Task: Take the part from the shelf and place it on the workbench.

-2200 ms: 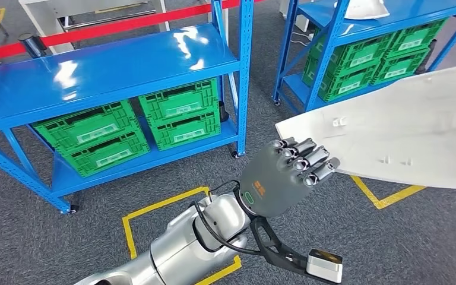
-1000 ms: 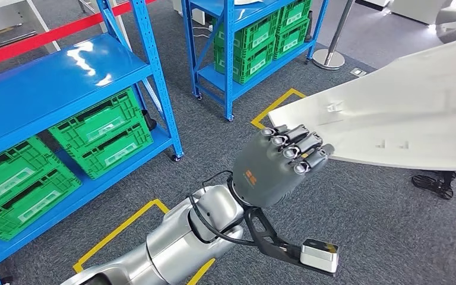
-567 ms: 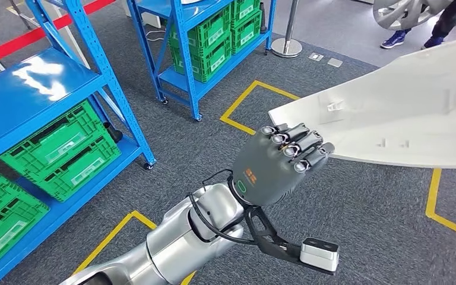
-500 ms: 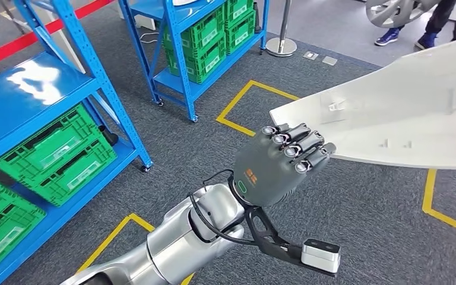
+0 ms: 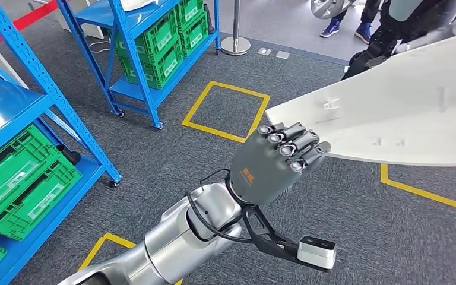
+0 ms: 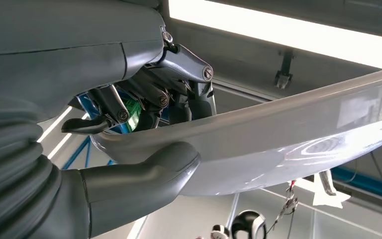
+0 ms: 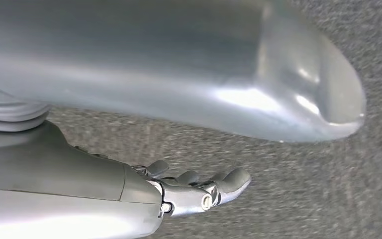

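Observation:
The part [image 5: 404, 113] is a long white panel with small clips on its face, carried above the grey carpet on the right of the head view. My left hand [image 5: 273, 166] grips its near left corner, dark fingers curled over the edge. In the left wrist view the thumb [image 6: 144, 174] presses one side of the part [image 6: 278, 144] and the fingers clamp the other. In the right wrist view my right hand's fingers lie stretched out beside its own rounded thumb [image 7: 179, 64], with carpet showing between them.
Blue shelf racks with green crates [image 5: 154, 41] [image 5: 18, 184] stand at the left. Yellow floor squares [image 5: 225, 110] [image 5: 427, 190] mark the carpet. A post base [image 5: 236, 44] and people's legs [image 5: 386, 24] are at the far top.
The whole view has swung, so the racks have slid to the left and new floor markings and people's legs have come in. The part and my left hand keep the same place in the picture.

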Controlling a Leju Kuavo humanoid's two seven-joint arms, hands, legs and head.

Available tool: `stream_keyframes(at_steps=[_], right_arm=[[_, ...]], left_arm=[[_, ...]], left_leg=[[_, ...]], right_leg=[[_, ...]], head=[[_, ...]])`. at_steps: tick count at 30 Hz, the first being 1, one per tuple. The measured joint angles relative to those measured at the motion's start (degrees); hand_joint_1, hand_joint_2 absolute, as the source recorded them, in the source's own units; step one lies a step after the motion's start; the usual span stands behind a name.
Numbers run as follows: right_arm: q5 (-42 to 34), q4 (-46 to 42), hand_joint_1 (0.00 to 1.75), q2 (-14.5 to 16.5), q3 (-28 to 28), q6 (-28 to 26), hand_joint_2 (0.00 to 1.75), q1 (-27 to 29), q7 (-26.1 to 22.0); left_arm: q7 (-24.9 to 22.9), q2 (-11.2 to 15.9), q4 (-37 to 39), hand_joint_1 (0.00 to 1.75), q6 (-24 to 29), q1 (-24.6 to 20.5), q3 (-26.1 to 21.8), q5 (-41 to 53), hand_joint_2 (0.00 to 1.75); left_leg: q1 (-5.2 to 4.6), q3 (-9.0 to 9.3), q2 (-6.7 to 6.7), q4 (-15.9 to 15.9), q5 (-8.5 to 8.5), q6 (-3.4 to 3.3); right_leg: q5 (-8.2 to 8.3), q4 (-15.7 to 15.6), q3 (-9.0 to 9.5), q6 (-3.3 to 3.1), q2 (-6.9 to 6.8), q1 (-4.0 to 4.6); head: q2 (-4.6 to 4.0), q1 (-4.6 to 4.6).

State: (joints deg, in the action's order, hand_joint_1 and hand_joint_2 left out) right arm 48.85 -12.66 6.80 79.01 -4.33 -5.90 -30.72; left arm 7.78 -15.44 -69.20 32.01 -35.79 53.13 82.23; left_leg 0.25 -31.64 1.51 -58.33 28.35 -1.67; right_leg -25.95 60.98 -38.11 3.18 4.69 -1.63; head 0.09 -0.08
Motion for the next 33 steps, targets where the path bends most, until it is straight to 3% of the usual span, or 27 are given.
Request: stream_keyframes(at_steps=[2,3,4,5,6,9,11,13,15,17,19,20,22,24,26,28,29,31,32,33], right_arm=[[0.3,0.0,0.0,0.0,-0.1,0.0,0.0,-0.2,0.2],[0.4,0.0,0.0,0.0,-0.1,0.0,0.0,-0.3,0.3],[0.5,0.0,0.0,0.0,-0.2,0.0,0.0,-0.3,0.3],[0.5,0.0,0.0,0.0,-0.2,0.0,0.0,-0.3,0.3],[0.5,0.0,0.0,0.0,-0.2,0.0,0.0,-0.2,0.4],[0.5,0.0,0.0,0.0,-0.3,0.0,0.0,-0.4,0.3],[0.6,0.0,0.0,0.0,-0.4,0.0,0.0,-0.5,0.3],[0.7,0.0,0.0,0.0,-0.5,0.0,0.0,-0.4,0.5],[0.6,0.0,0.0,0.0,-0.5,0.0,0.0,-0.3,0.7],[0.3,0.0,0.0,0.0,-0.6,0.0,0.0,-0.5,0.6],[0.0,0.0,0.0,0.0,-0.6,0.0,0.0,-0.5,0.2],[-0.1,0.0,0.0,0.0,-0.6,0.0,0.0,-0.5,0.0],[-0.3,0.0,0.0,0.0,-0.6,0.0,0.0,-0.5,-0.2],[-0.5,0.0,0.0,0.2,-0.6,0.0,0.0,-0.5,-0.2],[-0.8,0.0,0.0,0.3,-0.6,0.0,0.0,-0.6,-0.3],[-1.1,0.0,0.0,0.4,-0.6,0.0,0.0,-0.5,-0.2],[-1.3,0.0,0.0,0.4,-0.6,0.0,0.0,-0.4,-0.1],[-1.5,0.0,0.0,0.5,-0.6,0.1,0.0,-0.4,0.1],[-1.6,0.0,0.0,0.6,-0.6,0.1,0.0,-0.4,0.2],[-1.6,0.0,0.0,0.7,-0.6,0.1,0.0,-0.5,0.4]], left_arm=[[-0.3,0.0,0.0,1.75,0.0,-0.1,0.0,0.4,1.75],[-0.5,0.1,0.1,1.75,0.0,-0.1,0.0,0.6,1.75],[-0.6,0.2,0.1,1.75,0.0,0.0,0.0,0.9,1.75],[-0.7,0.3,0.1,1.75,0.0,0.1,0.0,1.0,1.75],[-0.8,0.3,0.1,1.75,0.1,0.2,0.0,1.2,1.75],[-0.9,0.3,-0.6,1.75,0.2,0.5,-0.1,1.3,1.75],[-1.0,0.3,-1.0,1.75,0.3,0.7,-0.1,1.5,1.75],[-1.1,0.3,-1.3,1.75,0.5,0.8,-0.1,1.7,1.75],[-1.1,0.4,-1.6,1.75,0.5,0.9,-0.2,1.9,1.75],[-0.9,0.6,-1.7,1.75,0.4,1.1,-0.2,1.7,1.75],[-0.5,0.8,-1.7,1.75,0.0,1.7,-0.3,1.0,1.75],[-0.3,0.8,-1.6,1.75,-0.4,1.9,-0.3,0.7,1.75],[0.0,0.7,-1.7,1.75,-1.0,2.0,-0.3,0.2,1.75],[0.4,0.5,-1.7,1.75,-1.2,2.0,-0.3,-0.2,1.75],[0.8,0.2,-1.7,1.75,-1.4,2.0,-0.2,-0.5,1.75],[1.1,-0.3,-1.7,1.75,-1.7,2.0,-0.1,-0.7,1.75],[1.2,-0.6,-1.7,1.75,-1.9,2.0,-0.1,-0.9,1.75],[1.4,-1.0,-1.8,1.75,-2.3,2.0,0.0,-1.2,1.75],[1.5,-1.1,-1.7,1.75,-2.4,2.0,0.0,-1.4,1.75],[1.6,-1.0,-1.7,1.75,-2.5,2.2,0.1,-1.5,1.75]], left_leg=[[-0.13,-0.08,-1.67,0.2,-0.14,-0.39],[-0.23,-0.18,-2.54,0.1,-0.12,-0.46],[-0.29,-0.27,-3.39,0.1,-0.09,-0.48],[-0.32,-0.34,-4.2,0.0,-0.04,-0.47],[-0.32,-0.37,-4.97,-0.1,0.04,-0.38],[-0.7,-0.4,-6.86,-0.6,0.62,0.32],[-1.01,-0.2,-7.88,-0.8,0.98,0.9],[-0.95,0.14,-8.52,-0.7,1.24,1.55],[-0.71,-0.53,-6.32,-2.7,2.86,2.27],[-0.46,-3.35,-2.98,-9.0,6.38,2.71],[-0.39,-6.38,-1.83,-15.2,8.52,2.82],[-0.38,-6.8,-1.7,-15.8,8.02,2.78],[-0.31,-4.67,-0.86,-10.8,4.31,2.46],[-0.15,-1.66,1.97,-3.9,1.33,2.01],[-0.27,-0.69,3.57,-1.2,0.83,1.62],[-0.43,-0.52,2.46,-0.7,0.48,1.01],[-0.38,-0.3,1.78,-0.4,0.23,0.6],[-0.19,0.06,0.09,0.3,-0.21,-0.1],[-0.31,0.11,-0.76,0.4,-0.23,-0.29],[-0.4,0.07,-1.7,0.4,-0.19,-0.43]], right_leg=[[-3.67,6.9,-3.22,0.21,-3.26,0.19],[-5.2,10.5,-4.86,0.31,-3.87,0.18],[-5.85,12.7,-5.75,0.38,-4.2,0.16],[-5.47,12.8,-5.52,0.39,-4.4,0.15],[-4.23,10.6,-4.07,0.35,-4.74,0.16],[-0.65,0.1,2.22,-0.34,-8.14,0.53],[-0.51,-1.8,3.03,-1.12,-8.78,0.84],[-0.31,-2.0,2.88,-1.77,-7.39,0.71],[-0.03,-2.2,2.89,-2.4,-6.18,0.4],[0.16,-2.3,2.79,-2.84,-4.82,0.3],[0.22,-2.2,2.63,-3.01,-3.15,0.37],[0.23,-2.2,2.59,-3.0,-2.31,0.39],[0.26,-2.0,2.55,-2.91,-0.65,0.38],[0.37,-1.8,2.34,-2.5,0.87,0.36],[0.66,-1.9,1.89,-1.69,2.07,0.12],[1.01,-2.1,1.59,-0.82,2.95,-0.23],[0.86,-1.8,1.4,-0.55,2.21,-0.18],[-1.12,1.5,-0.25,-0.3,-0.95,0.08],[-2.82,4.7,-1.8,-0.22,-2.68,0.23],[-4.49,8.3,-3.55,-0.12,-3.54,0.22]], head=[[0.0,0.26],[-0.01,0.27],[-0.01,0.28],[-0.01,0.28],[-0.01,0.28],[-0.01,0.25],[-0.01,0.09],[-0.01,-0.03],[-0.01,-0.13],[-0.01,-0.28],[0.0,-0.36],[0.0,-0.38],[0.0,-0.4],[-0.01,-0.38],[0.0,-0.35],[0.0,-0.35],[0.0,-0.29],[-0.01,-0.05],[-0.01,0.05],[-0.01,0.1]])
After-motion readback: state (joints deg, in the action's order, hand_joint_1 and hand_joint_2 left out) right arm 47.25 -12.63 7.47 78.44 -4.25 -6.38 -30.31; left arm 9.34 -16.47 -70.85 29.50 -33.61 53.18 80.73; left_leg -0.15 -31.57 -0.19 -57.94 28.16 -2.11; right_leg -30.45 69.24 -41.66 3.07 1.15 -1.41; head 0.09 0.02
